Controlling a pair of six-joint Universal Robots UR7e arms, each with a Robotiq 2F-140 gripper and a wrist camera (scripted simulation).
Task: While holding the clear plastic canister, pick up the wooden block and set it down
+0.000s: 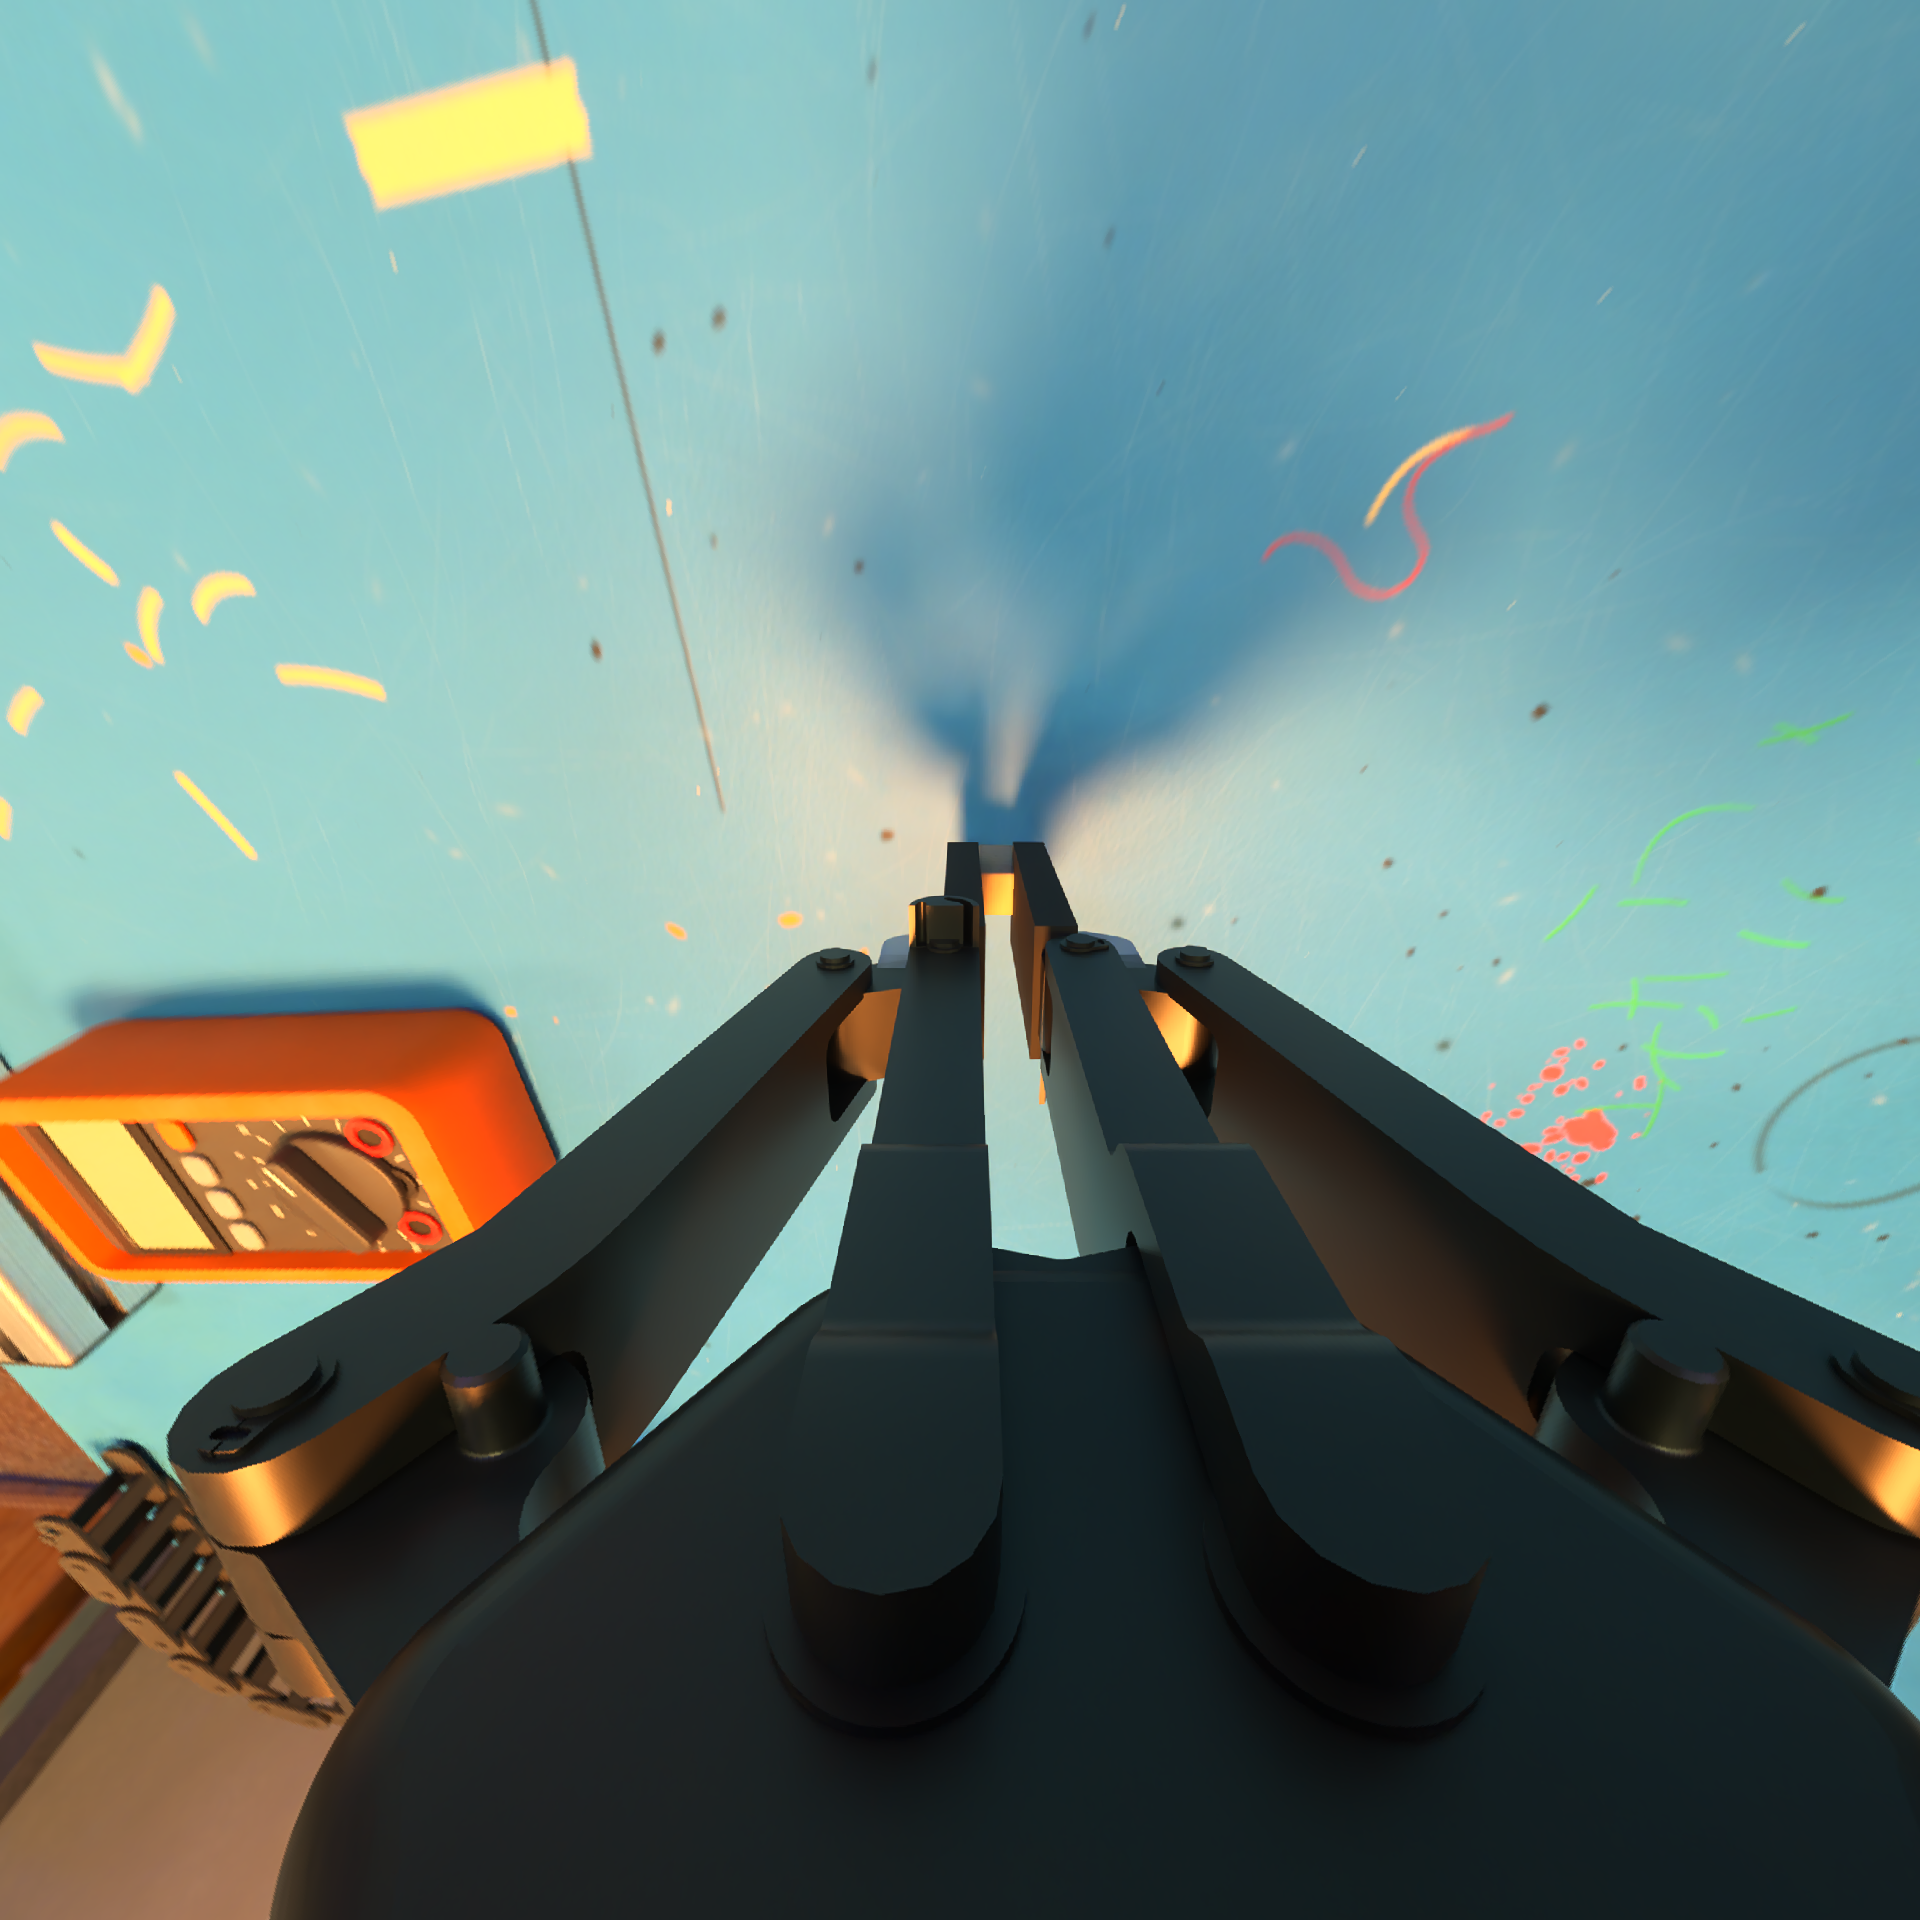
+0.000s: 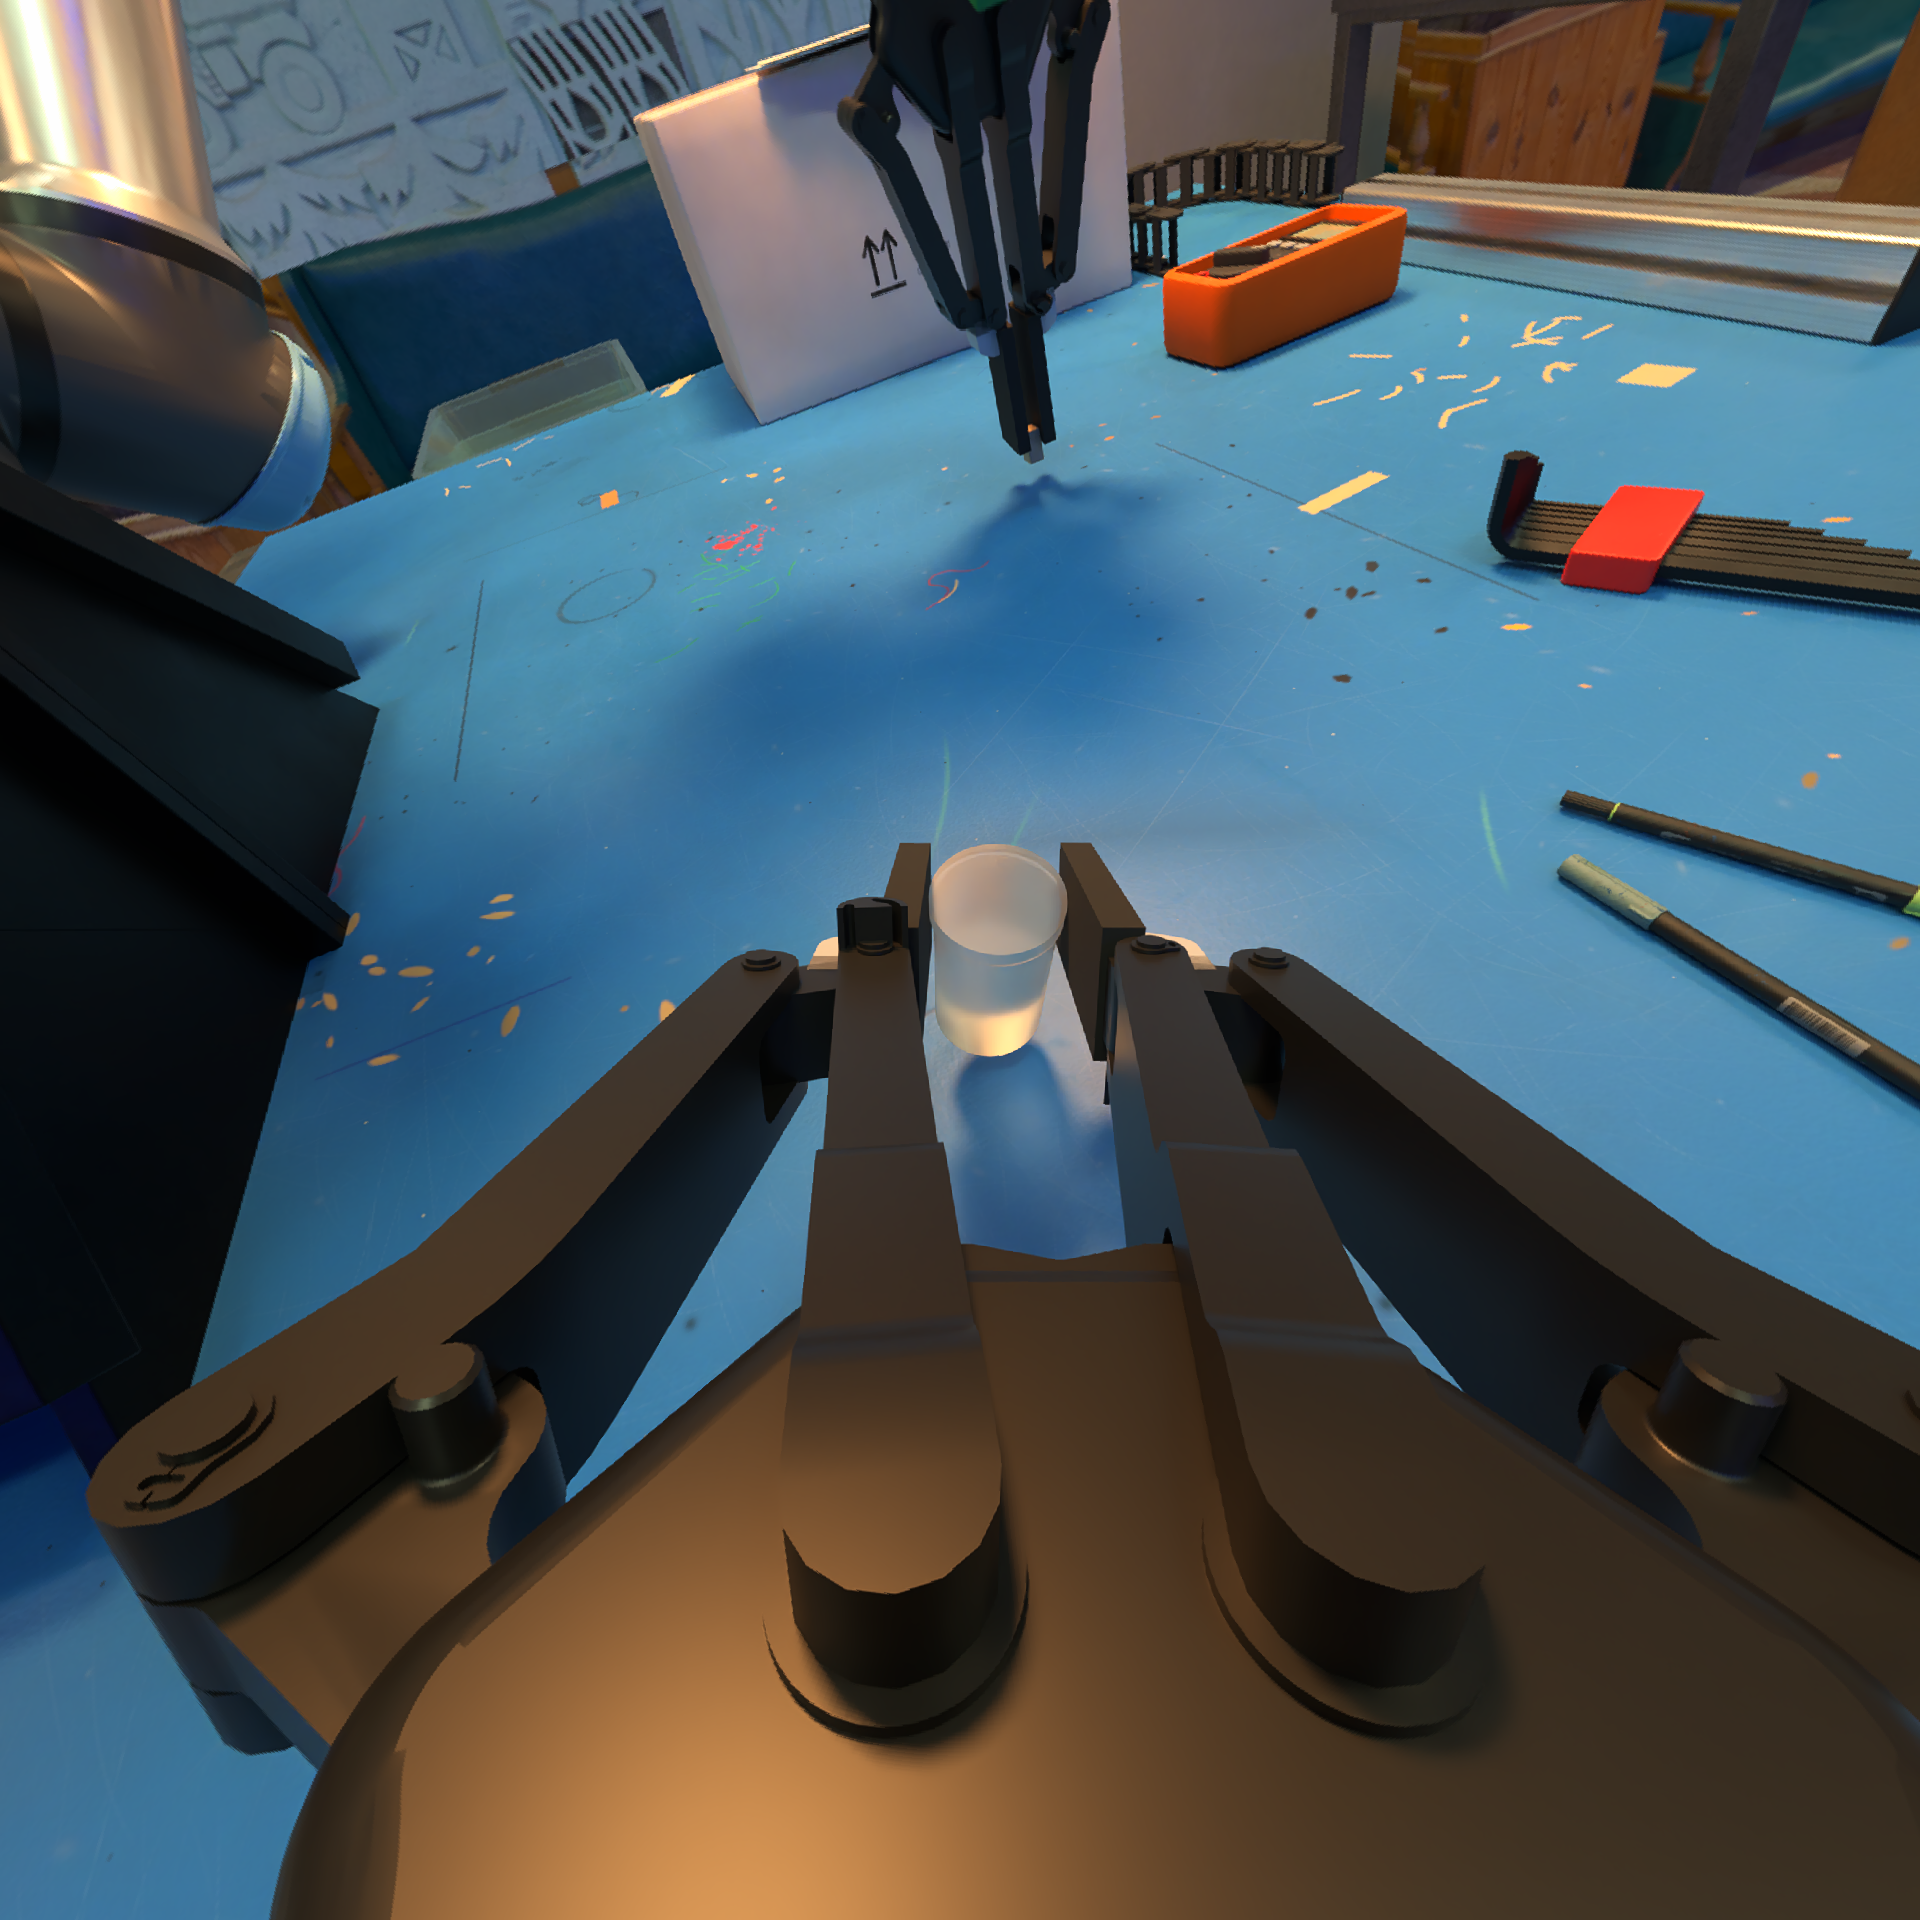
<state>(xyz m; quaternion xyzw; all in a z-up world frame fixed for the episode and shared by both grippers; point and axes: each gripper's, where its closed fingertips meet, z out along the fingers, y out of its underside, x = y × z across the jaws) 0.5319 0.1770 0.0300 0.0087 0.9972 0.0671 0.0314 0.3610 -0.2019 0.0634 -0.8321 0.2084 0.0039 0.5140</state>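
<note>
The right gripper (image 2: 994, 868) has its two dark fingers pressed on either side of a small clear plastic canister (image 2: 995, 948), held upright above the blue worktop (image 2: 1299, 790), toward its near edge. Farther in, near the middle, the left gripper (image 1: 995, 862) hangs above the surface with its fingers drawn narrow around a small pale wooden block (image 1: 997, 894), pinched at the tips. An orange multimeter (image 1: 249, 1143) lies off toward the far edge.

white box (image 2: 790, 239) with two upward arrows, pen (image 2: 1756, 987) with barcode
</note>
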